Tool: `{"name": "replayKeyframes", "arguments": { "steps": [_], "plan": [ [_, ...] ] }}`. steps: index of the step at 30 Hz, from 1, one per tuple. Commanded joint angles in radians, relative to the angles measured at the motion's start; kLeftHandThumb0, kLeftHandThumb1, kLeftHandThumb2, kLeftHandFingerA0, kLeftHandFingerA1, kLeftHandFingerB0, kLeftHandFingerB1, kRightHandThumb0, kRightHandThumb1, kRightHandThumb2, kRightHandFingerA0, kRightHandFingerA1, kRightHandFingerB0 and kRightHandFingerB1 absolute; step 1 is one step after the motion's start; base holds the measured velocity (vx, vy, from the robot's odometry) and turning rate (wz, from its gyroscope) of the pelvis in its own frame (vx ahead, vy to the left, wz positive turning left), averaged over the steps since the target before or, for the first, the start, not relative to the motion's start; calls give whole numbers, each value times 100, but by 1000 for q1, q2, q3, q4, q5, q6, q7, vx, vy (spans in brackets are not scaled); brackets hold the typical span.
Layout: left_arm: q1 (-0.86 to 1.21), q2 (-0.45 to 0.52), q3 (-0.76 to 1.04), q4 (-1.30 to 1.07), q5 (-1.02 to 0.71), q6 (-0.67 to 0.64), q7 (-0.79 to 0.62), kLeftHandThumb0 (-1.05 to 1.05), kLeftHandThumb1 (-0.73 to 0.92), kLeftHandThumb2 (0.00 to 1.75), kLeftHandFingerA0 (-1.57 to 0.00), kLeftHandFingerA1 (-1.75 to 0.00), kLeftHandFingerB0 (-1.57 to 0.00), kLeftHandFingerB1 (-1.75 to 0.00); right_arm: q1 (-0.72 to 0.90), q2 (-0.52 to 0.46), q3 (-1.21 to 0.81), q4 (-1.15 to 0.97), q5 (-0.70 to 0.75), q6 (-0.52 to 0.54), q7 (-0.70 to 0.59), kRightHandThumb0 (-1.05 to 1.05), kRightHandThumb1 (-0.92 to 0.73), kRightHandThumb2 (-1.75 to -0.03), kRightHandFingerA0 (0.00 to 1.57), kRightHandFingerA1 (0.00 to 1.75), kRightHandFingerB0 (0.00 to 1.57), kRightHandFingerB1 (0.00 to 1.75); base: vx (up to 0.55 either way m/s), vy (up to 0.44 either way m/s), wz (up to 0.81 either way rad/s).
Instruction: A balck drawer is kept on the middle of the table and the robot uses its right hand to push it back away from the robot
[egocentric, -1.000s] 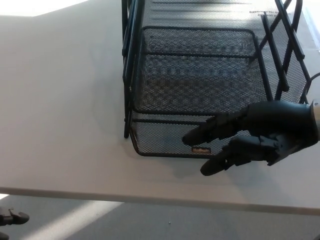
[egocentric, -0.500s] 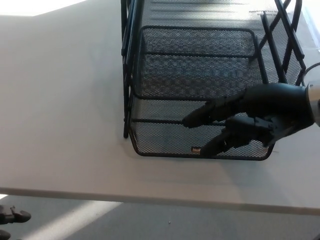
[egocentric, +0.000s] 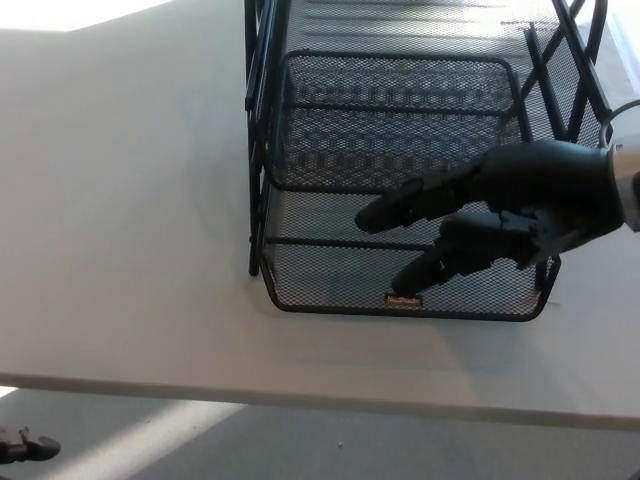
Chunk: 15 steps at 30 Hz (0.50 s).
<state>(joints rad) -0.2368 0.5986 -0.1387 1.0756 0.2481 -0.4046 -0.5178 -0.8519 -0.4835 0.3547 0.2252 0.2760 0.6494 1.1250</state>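
A black wire-mesh drawer (egocentric: 400, 200) sits on the white worktop (egocentric: 120, 200), its rounded front edge with a small label facing the robot, inside a black frame. The right hand (egocentric: 500, 225) lies over the drawer's front, fingers (egocentric: 395, 212) extended and apart, gripping nothing.

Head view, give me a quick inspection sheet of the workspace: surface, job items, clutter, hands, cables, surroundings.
Surface: plain white table, near edge visible.
Job's things: black wire-mesh drawer in its black metal frame, pushed back away from the robot, small label on its front rim.
Clutter: nothing seen.
Hands: right hand over the drawer's front, fingers spread, holding nothing; contact with the mesh unclear. Left hand: only a dark bit at the bottom left corner, state unclear.
Cables: a thin one by the right wrist.
Surroundings: grey floor below the table.
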Motion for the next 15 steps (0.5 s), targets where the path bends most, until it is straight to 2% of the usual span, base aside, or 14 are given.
{"name": "replayKeyframes", "arguments": {
  "steps": [1, 2, 3, 4, 5, 6, 7, 8, 9, 10, 15],
  "plan": [
    [-2, 13, 0, 4, -4, -13, -6, -64, 62, 86, -23, -43, -16, -39, 88, -43, -11, -132, 13, -4, 33, -81, -63, -95, 14, 44, 4, 33, 0, 0, 0],
    [-3, 13, 0, 4, -3, -12, -5, -64, 62, 85, -22, -43, -16, -39, 99, -47, -12, -148, 16, -12, 39, -79, -81, -64, 21, 34, 7, 27, 0, 0, 0],
    [-3, 12, 0, 5, -3, -11, -4, -64, 62, 85, -22, -43, -16, -39, 115, -51, -14, -171, 18, -22, 46, -79, -81, -64, 21, 34, 7, 27, 0, 0, 0],
    [-6, 13, 2, 7, -5, -8, -6, -59, 74, 62, -28, -31, -22, -28, 139, -59, -14, -204, 21, -40, 57, -81, -82, -66, 19, 34, 8, 24, 0, 0, 0],
    [-8, 14, 4, 10, -8, -5, -9, -59, 74, 62, -28, -31, -22, -28, 165, -67, -13, -241, 23, -61, 68, -81, -82, -66, 19, 34, 8, 24, 0, 0, 0],
    [-7, 12, 5, 10, -9, -6, -8, -59, 74, 62, -28, -32, -21, -28, 216, -86, -18, -319, 35, -69, 74, -82, -67, -98, 13, 45, 5, 34, 0, 0, 0],
    [-6, 12, 5, 10, -9, -6, -7, -59, 74, 62, -28, -32, -21, -28, 230, -91, -20, -340, 38, -69, 75, -82, -67, -98, 13, 45, 5, 34, 0, 0, 0],
    [-6, 11, 3, 10, -7, -10, -3, -59, 74, 62, -29, -32, -22, -28, 271, -103, -23, -394, 44, -83, 80, -82, -86, -67, 19, 34, 10, 23, 0, 0, 0],
    [-5, 10, 1, 10, -3, -15, 2, -59, 74, 62, -29, -32, -22, -28, 314, -114, -26, -448, 50, -99, 85, -82, -86, -67, 19, 34, 10, 23, 0, 0, 0],
    [-2, 9, 0, 10, -1, -20, 6, -64, 62, 86, -24, -44, -16, -40, 358, -126, -31, -513, 68, -95, 91, -83, -69, -106, 19, 50, 0, 31, 0, 0, 0],
    [-8, 4, 7, 12, -12, -1, -3, -64, 61, 85, -22, -43, -16, -39, 433, -160, -97, -721, 107, -170, 119, -87, -75, -108, 15, 46, 6, 31, 0, 0, 0]
  ]
}}
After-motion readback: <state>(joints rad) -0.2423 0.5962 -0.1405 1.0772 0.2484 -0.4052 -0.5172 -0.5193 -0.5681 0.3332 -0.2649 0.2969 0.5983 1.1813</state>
